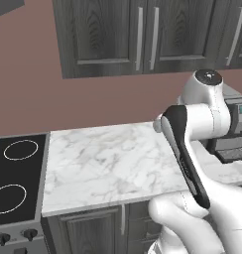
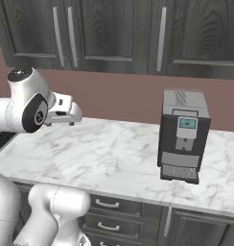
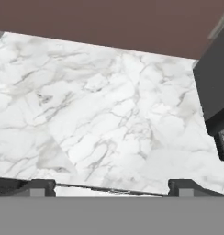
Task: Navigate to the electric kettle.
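Note:
The electric kettle is out of view. My gripper hangs over a white marble counter, open, its two dark fingertips set wide apart with nothing between them. From the right base view the hand sits above the counter's left part, near the brown back wall. My arm is folded over the counter's front edge.
A boxy grey machine with a small screen stands on the counter's right side, and it also appears at the right edge of the left base view. A black cooktop adjoins the counter on the left. Dark wood cabinets hang above.

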Motion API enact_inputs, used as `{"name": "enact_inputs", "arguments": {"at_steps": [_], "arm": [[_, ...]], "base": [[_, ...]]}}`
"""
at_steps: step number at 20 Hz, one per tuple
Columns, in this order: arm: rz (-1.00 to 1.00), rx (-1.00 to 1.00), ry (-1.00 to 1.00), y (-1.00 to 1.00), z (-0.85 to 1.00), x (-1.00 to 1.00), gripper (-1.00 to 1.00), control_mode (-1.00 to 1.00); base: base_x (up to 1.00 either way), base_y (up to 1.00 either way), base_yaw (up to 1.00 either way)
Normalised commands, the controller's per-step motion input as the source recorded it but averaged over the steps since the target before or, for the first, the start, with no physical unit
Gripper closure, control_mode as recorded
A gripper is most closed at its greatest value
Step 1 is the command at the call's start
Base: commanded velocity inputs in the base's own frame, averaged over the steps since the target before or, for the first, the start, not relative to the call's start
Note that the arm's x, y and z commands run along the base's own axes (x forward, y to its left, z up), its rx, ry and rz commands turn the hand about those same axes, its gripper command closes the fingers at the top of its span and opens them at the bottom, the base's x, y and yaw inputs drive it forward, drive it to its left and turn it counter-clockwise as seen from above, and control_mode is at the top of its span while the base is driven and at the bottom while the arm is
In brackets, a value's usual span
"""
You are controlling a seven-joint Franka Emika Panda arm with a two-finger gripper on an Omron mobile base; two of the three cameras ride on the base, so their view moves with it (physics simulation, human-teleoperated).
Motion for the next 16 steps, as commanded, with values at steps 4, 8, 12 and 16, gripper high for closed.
{"name": "enact_inputs", "arguments": {"at_steps": [4, 8, 12, 16], "arm": [[0.0, -0.11, -0.28, 0.0, 0.4, -0.64, -1.0, -1.0], [0.0, -0.01, -0.07, -0.01, 0.1, -0.18, -1.0, 1.0], [0.0, 0.0, 0.0, 0.0, 0.0, 0.0, -1.0, 1.0], [0.0, 0.0, 0.0, 0.0, 0.0, 0.0, -1.0, 1.0]], "base": [[0.0, 0.0, 0.0], [-0.53, -0.32, -0.02], [-0.57, -0.89, -0.18], [-0.23, -0.83, -0.28]]}}
